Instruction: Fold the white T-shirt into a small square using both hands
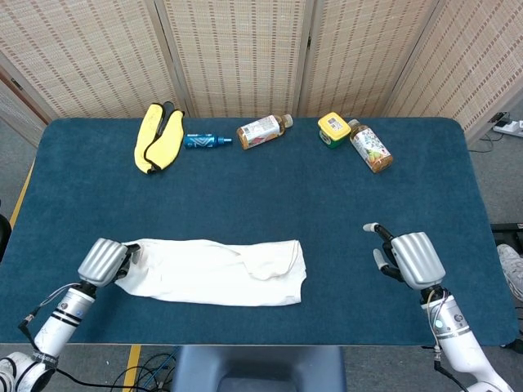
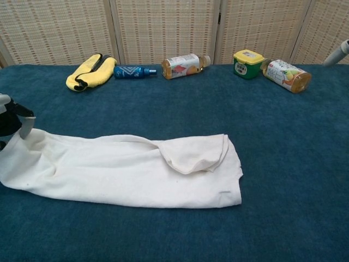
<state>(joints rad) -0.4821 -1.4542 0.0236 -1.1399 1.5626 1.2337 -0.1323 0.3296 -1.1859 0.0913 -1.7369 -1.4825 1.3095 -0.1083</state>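
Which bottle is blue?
The small bottle lying beside the yellow cloth. The other two bottles are clear with amber drink.
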